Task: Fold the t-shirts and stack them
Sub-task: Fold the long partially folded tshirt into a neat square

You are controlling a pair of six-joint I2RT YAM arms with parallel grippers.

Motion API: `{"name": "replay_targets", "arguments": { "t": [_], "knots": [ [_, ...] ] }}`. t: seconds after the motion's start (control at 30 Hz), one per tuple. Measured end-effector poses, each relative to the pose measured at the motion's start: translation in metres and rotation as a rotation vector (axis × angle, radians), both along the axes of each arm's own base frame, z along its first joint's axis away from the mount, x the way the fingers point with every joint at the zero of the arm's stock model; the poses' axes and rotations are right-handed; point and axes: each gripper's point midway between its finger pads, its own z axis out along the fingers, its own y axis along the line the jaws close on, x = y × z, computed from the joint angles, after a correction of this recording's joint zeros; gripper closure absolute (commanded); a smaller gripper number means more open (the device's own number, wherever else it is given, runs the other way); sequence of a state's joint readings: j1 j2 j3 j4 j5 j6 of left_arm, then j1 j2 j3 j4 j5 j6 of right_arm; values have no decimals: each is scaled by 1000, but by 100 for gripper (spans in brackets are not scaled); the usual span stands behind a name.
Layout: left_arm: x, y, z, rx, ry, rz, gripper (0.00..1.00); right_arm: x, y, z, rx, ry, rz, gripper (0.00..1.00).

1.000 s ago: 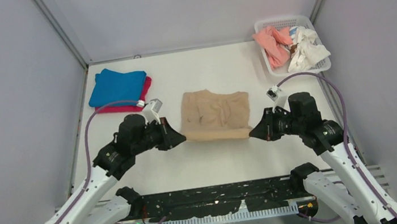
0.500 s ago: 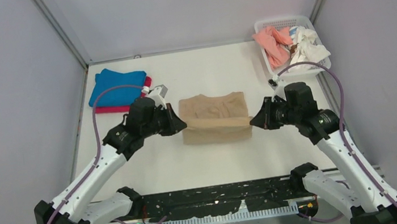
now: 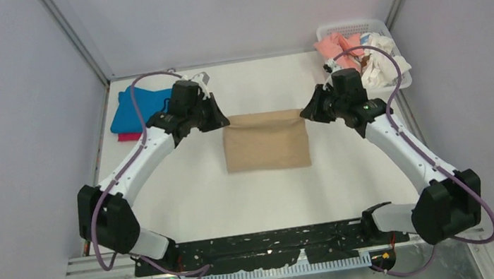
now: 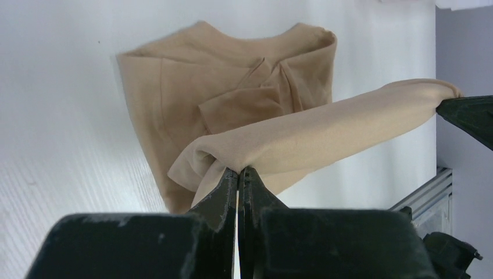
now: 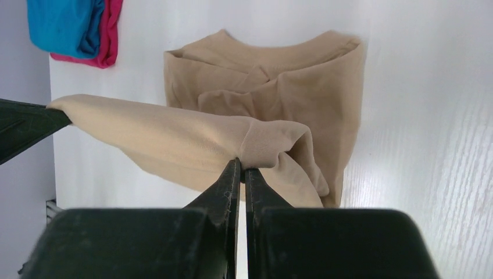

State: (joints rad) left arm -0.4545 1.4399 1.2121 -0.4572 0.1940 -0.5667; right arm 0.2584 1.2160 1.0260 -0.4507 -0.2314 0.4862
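Jaws clenched on the tan t-shirt (image 3: 267, 150) — fold half made

Both pairs pinch its lifted edge over the surface (image 3: 274, 207). Blue t-shirt (image 3: 124, 115) and magenta t-shirt (image 3: 128, 136) lie stacked far left; salmon t-shirt (image 3: 334, 47) and white t-shirt (image 3: 382, 59) wait, unfolded, in the basket (image 3: 351, 25).

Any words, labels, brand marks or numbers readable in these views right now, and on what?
None. No print, label or number shows on the tan t-shirt, the blue t-shirt or the white mesh basket in any view.
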Motion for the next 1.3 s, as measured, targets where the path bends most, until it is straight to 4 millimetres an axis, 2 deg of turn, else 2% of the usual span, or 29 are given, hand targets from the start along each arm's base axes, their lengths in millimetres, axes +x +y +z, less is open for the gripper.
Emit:
{"name": "replay_targets", "arguments": {
  "t": [0.13, 0.23, 0.57, 0.7, 0.8, 0.83, 0.87, 0.9, 0.93, 0.97, 1.0, 1.03, 1.1, 1.3],
  "knots": [
    [29, -5, -10, 5, 27, -4, 100, 27, -4, -10, -13, 15, -41, 94],
    [42, -8, -22, 2, 58, -16, 100, 41, -6, -17, -16, 25, -59, 94],
    [70, -11, -63, 13, 152, -12, 100, 81, -4, -73, -17, 134, -75, 94],
    [79, -10, -71, 15, 174, -5, 87, 91, -2, -86, -13, 158, -83, 94],
    [90, -13, -75, 7, 178, -7, 75, 94, -3, -89, -18, 161, -92, 91],
    [92, -13, -76, 5, 181, -7, 67, 96, -3, -89, -18, 158, -94, 88],
    [94, -13, -78, 4, 186, -7, 51, 98, -3, -89, -18, 157, -98, 73],
    [94, -13, -80, 5, 188, -10, 35, 102, -3, -89, -16, 155, -101, 66],
    [95, -13, -82, 7, 191, -14, 25, 104, -3, -90, -13, 156, -108, 52],
    [94, -12, -83, 9, 194, -17, 20, 107, -4, -91, -18, 153, -111, 38],
    [94, -12, -82, 10, 199, -17, 18, 109, -5, -90, -17, 152, -117, 32],
    [94, -13, -81, 9, 203, -15, 4, 111, -5, -90, -18, 150, -123, 16],
    [95, -14, -77, 3, 195, -15, 1, 114, -7, -86, -20, 138, -131, 2],
    [86, -21, -47, -60, 142, -50, 0, 108, -7, -60, 2, 56, -133, 5]
  ]
}}
